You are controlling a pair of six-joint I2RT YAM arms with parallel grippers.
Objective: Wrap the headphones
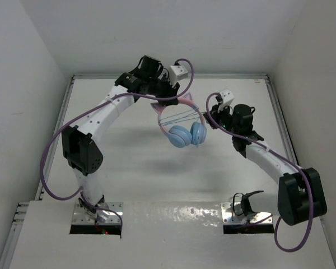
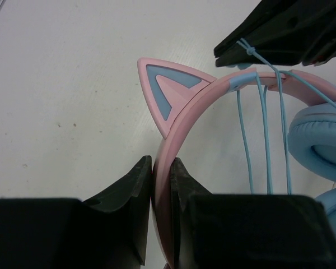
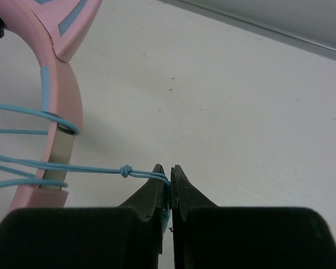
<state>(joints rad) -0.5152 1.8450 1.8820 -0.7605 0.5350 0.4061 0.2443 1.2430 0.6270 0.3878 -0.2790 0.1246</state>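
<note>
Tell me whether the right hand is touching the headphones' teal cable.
Touching. The right wrist view shows the right hand shut on the cable, with the strand pinched between its fingertips just past a small knot.

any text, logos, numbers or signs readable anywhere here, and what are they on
None: no word, brand, number or sign can be read in any view.
The headphones show only plain pink and blue panels, no print.
The left gripper, the right gripper and the table carry no legible marking.
</note>
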